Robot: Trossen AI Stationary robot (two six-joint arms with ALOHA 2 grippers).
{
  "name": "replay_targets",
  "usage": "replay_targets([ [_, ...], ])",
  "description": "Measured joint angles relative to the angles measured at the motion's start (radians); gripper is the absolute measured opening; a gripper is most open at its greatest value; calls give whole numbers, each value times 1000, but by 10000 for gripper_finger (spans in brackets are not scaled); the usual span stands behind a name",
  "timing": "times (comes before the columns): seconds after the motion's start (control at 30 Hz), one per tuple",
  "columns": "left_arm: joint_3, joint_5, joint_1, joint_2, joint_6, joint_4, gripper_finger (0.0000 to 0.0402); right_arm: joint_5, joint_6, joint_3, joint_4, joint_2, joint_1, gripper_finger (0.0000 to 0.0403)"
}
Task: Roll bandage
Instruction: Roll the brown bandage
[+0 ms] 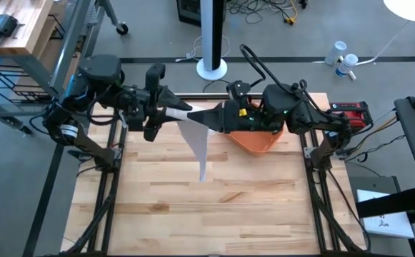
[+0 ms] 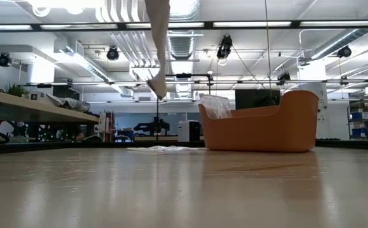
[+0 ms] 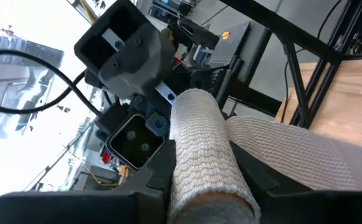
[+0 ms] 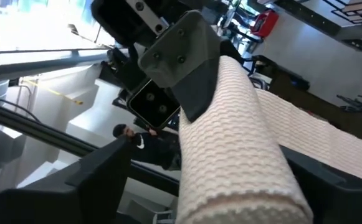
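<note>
A white woven bandage is partly wound into a roll (image 1: 195,114), held high over the table's far middle between my two grippers. Its loose tail (image 1: 201,153) hangs down from the roll; in the low view the tail (image 2: 158,50) ends clear above the table. My left gripper (image 1: 177,113) comes from the left and is shut on one end of the roll. My right gripper (image 1: 214,118) comes from the right and is closing around the other end, not yet gripping it. The roll fills both wrist views (image 3: 199,149) (image 4: 230,137). My left gripper pinches the roll's left end (image 3: 212,199) between its two fingers (image 3: 75,208). The fingers come level from the table's left and lie along the roll. The roll is level and lifted clear, its tail hanging slack. My right gripper has the roll's right end (image 4: 243,199) between its two open fingers (image 4: 75,186). The fingers come level from the table's right and lie along the roll. The roll is lifted clear of the table.
An orange bin (image 1: 258,140) stands at the far right, under my right arm, with a clear plastic bag (image 2: 216,105) in it. A flat clear wrapper (image 2: 161,149) lies on the table left of the bin. The table's near half (image 1: 207,214) is bare wood.
</note>
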Motion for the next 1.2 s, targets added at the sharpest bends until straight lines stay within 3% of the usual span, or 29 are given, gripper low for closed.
replay_targets([
  [0.3, 2, 4, 0, -2, 44, 6, 91, 6, 18, -1, -7, 0, 0, 187],
  [0.53, 0, 15, -7, -7, 23, -1, 94, 13, 8, -1, -25, 0, 0, 121],
  [0.67, -1, 15, -9, -9, -125, 20, 120, 11, -58, -1, -23, 0, 0, 106],
  [0.87, -2, -8, -9, -24, -424, 30, 194, 2, -247, 0, -20, -2, 1, 111],
  [1.03, -2, -28, -9, -34, -663, 13, 253, -84, -394, 0, -36, -17, 0, 100],
  [1.2, -1, 0, -9, -29, -875, -10, 290, -98, -560, 1, -133, -51, -5, 99],
])
